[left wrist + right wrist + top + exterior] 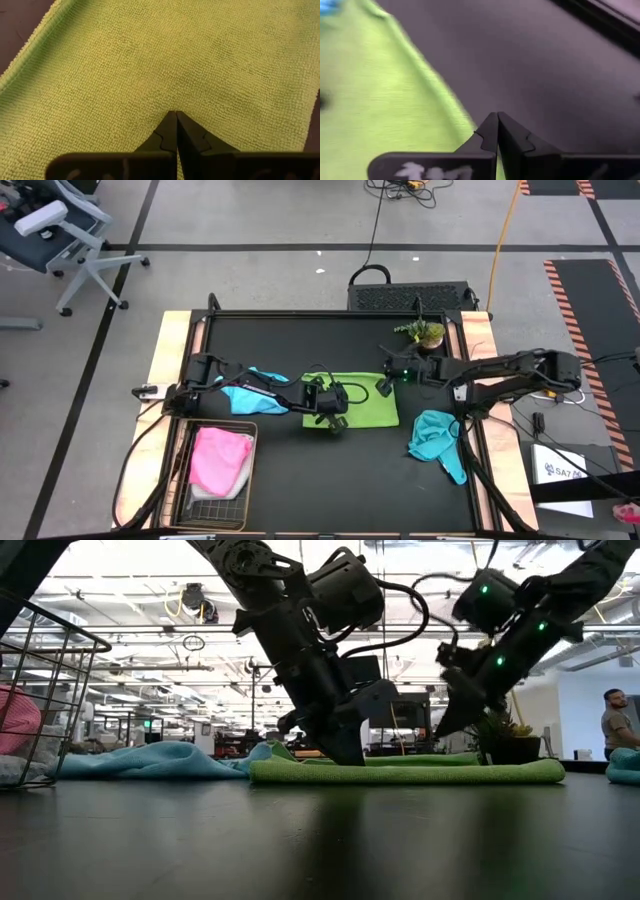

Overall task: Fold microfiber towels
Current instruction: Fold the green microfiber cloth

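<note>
1. Left gripper [331, 420] is pressed down on the lime green towel [365, 402], near the towel's front-left edge; fingers clenched tip to tip, nothing between them. The left wrist view shows the closed tips [174, 131] right on the green pile.
2. Right gripper [383, 386] sits at the far-right corner of the same towel, fingers clenched, empty. Right wrist view: closed tips [496, 131] at the towel's edge, green on one side, bare table [545, 65] on the other.
3. Lime green towel lies flat, folded into a rectangle, spanning between the two grippers; the low view shows it as a thick flat layer [420, 772].
4. Light blue towel [252, 392] is crumpled just behind the left gripper, under the left arm, near the green one's left end.
5. Teal towel [436, 440] is bunched well to the near-right of the right gripper.
6. Pink towel [218, 458] is in the wire basket [190, 510], with a pale towel [240, 478] under it, near-left of the left gripper.
7. Potted plant [428, 333] stands just beyond the right gripper.
</note>
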